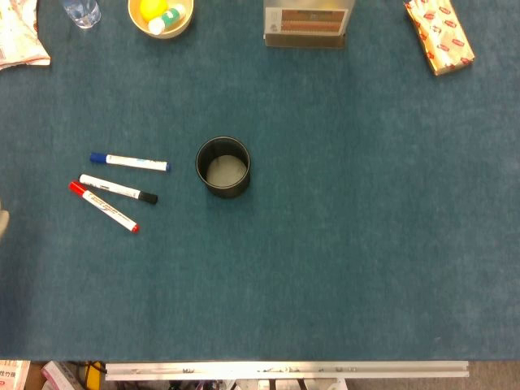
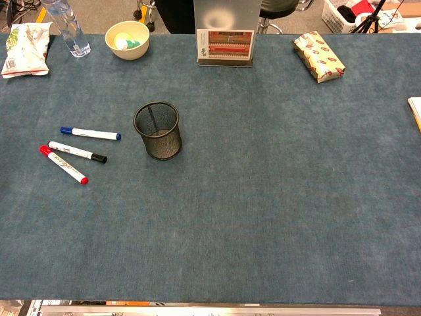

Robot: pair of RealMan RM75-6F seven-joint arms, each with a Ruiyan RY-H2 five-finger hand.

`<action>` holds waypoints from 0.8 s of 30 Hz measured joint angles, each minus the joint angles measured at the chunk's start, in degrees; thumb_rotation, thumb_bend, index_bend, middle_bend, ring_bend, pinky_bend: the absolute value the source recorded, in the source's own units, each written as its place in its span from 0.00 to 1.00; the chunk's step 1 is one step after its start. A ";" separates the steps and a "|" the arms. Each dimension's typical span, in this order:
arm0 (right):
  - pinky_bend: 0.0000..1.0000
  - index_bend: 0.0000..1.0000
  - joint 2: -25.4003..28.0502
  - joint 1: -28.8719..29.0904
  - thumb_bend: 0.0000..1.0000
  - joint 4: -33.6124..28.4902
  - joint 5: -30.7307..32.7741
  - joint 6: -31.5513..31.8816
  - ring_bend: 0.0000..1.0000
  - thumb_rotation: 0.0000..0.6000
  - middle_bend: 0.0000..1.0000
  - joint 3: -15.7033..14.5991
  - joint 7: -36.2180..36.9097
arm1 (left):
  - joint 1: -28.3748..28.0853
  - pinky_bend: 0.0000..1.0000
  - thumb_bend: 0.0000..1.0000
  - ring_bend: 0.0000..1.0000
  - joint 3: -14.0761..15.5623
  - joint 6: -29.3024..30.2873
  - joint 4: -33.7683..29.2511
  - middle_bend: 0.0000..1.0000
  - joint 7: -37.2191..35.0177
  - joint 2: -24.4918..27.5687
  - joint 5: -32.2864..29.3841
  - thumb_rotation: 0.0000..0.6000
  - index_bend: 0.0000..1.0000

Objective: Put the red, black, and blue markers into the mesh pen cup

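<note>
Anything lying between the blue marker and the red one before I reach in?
Yes: the black marker lies between the blue marker and the red marker, clearest in the head view. All three lie flat on the table, left of the mesh pen cup.

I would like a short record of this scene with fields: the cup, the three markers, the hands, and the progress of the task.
cup: mesh pen cup upright on the table, nothing inside
markers: blue marker, black marker and red marker lie on the table left of the cup
hands: left hand cannot be judged; right hand not in view
progress: no marker in the cup yet
</note>
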 measured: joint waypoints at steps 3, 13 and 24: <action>0.30 0.14 0.00 -0.11 0.00 -0.41 -0.60 0.52 0.13 1.00 0.17 -0.15 -0.24 | -0.26 0.23 0.26 0.18 0.72 -1.41 -0.19 0.33 -0.99 0.06 0.29 1.00 0.61; 0.30 0.14 1.77 1.36 0.00 -2.36 -2.64 -0.92 0.13 1.00 0.17 -0.64 -0.72 | -3.70 0.07 0.26 0.00 3.09 -9.05 0.36 0.01 -5.99 0.85 2.56 1.00 0.43; 0.30 0.14 4.95 3.30 0.00 -5.60 -3.04 -3.02 0.13 1.00 0.17 -0.11 -3.62 | -8.39 0.05 0.26 0.00 4.32 -16.77 2.22 0.00 -5.13 0.39 3.52 1.00 0.24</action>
